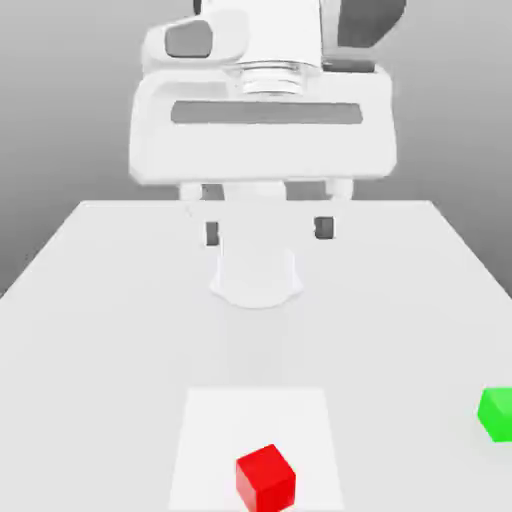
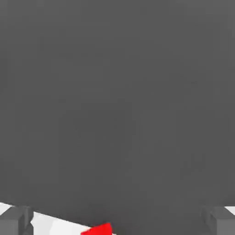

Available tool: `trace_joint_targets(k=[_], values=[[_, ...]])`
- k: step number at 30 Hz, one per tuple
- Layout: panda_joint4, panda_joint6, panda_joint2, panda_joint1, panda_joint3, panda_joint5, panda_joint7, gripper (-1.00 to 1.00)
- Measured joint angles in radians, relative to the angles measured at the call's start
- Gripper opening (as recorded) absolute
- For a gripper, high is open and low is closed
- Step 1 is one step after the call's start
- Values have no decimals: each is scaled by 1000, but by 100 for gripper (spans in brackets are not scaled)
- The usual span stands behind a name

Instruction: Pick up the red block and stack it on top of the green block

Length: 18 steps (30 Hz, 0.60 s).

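On the arm's broad, rounded white hand housing [image 1: 263,150], a long grey strip [image 1: 266,112] is being displayed; dark grey pads [image 1: 324,228] are being carried by pale fingers, and white links are being accented with dark grey.

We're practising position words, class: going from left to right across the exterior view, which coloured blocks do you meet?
Small glossy red cube → small bright green cube, cut off by the picture's edge.

No legible txt or nos.
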Motion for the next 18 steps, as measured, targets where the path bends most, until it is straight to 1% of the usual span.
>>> trace_joint_targets(k=[10,14,15,18], values=[[-53,138,362,-4,12,8,-179,0],[-38,248,507,-17,28,22,-202,0],[-33,276,540,-20,33,27,-206,-100],[-33,275,540,-20,33,26,-205,-100]])
